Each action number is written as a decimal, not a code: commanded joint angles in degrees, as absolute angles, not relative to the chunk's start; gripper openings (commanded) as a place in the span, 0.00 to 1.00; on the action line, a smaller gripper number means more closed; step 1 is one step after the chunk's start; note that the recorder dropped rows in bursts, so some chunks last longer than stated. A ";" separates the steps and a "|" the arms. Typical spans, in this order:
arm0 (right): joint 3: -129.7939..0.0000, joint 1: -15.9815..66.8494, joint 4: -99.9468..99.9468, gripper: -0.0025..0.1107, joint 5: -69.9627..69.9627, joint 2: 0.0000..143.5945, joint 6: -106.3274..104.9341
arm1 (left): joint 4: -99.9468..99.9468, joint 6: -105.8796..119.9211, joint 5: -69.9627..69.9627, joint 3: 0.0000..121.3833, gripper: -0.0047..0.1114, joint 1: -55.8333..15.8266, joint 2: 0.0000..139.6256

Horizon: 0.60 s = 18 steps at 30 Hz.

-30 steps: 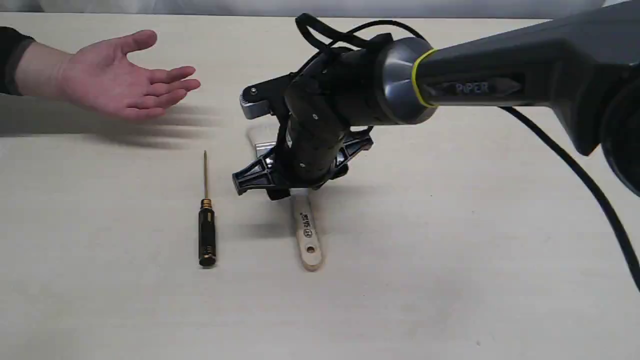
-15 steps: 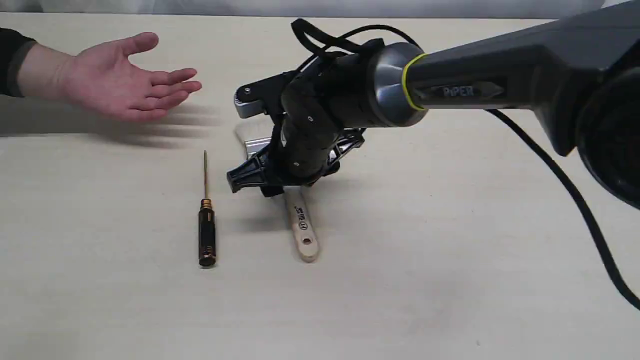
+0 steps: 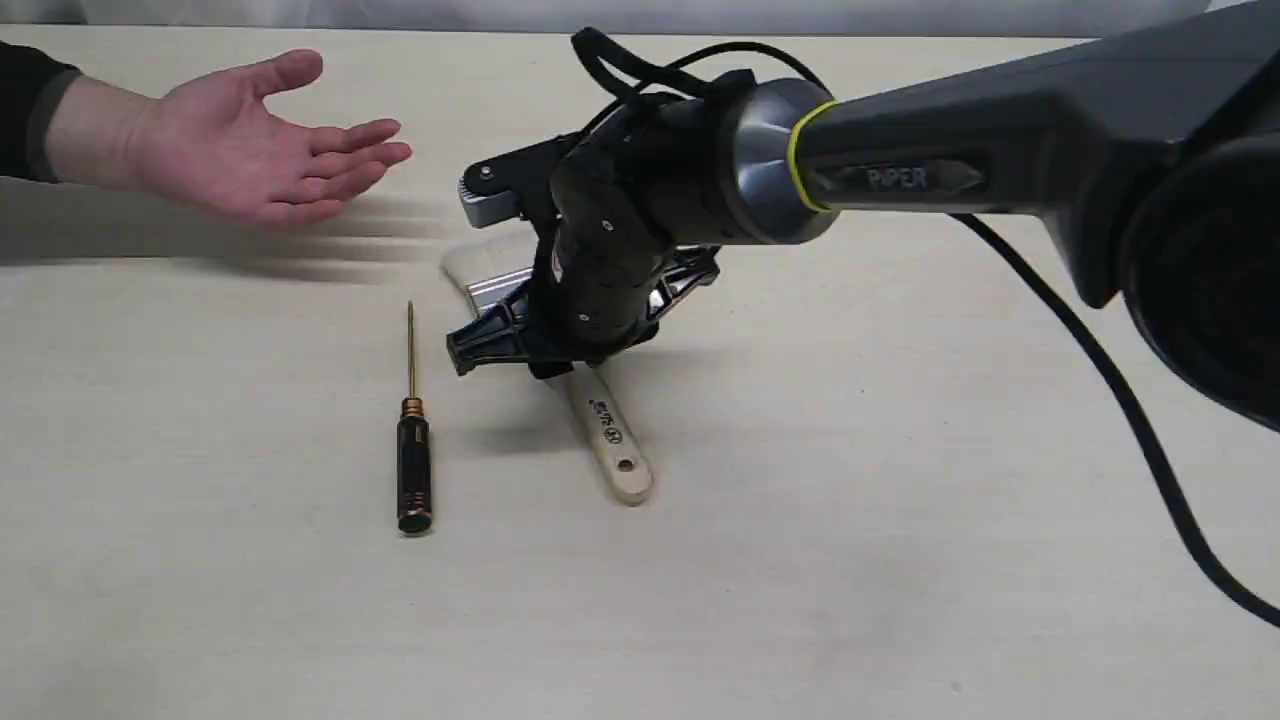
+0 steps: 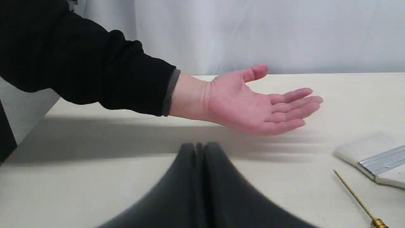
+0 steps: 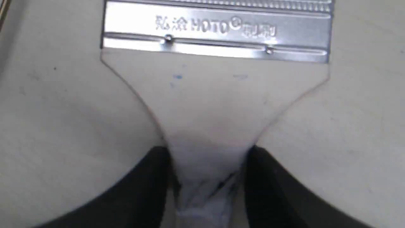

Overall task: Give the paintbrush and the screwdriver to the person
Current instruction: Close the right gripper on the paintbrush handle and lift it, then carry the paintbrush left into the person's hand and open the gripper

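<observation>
Pale surface (image 3: 800,560), light backdrop (image 3: 640,12) behind.

Surface: matte beige, plain, fills nearly the whole exterior frame; faint scuffs, a few small dark specks toward the lower right. Backdrop: whitish cloth, a thin strip along the top edge in the exterior view; fills the upper part of the left wrist view, soft folds showing, meeting the surface's far edge.

I get bright, even light; soft striped shadows lie on the tabletop (image 3: 800,560) under the person's palm (image 3: 240,150). Glare washes the paintbrush (image 5: 218,31) ferrule, and the right hand (image 5: 207,150) looks blurred.
</observation>
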<state>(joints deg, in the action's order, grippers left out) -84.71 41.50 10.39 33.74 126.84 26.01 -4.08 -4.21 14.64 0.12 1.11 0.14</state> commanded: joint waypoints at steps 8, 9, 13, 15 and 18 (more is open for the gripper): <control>-86.64 41.45 9.42 0.06 39.56 121.82 22.22 | -3.82 -4.32 14.32 0.00 0.04 0.64 0.00; -86.64 41.45 9.42 0.06 39.56 120.66 21.79 | -3.82 -4.32 14.32 0.00 0.04 0.64 0.00; -86.64 41.45 9.42 0.06 40.17 116.38 21.29 | -3.82 -4.32 14.32 0.00 0.04 0.64 0.00; -86.64 41.45 9.42 0.06 40.20 114.28 20.98 | -3.82 -4.32 14.32 0.00 0.04 0.64 0.00; -86.64 41.45 8.46 0.06 39.91 111.83 19.87 | -3.82 -4.32 14.32 0.00 0.04 0.64 0.00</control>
<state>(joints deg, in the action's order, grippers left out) -86.52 41.50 9.04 40.06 113.78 21.39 -4.08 -4.21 14.64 0.12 1.11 0.14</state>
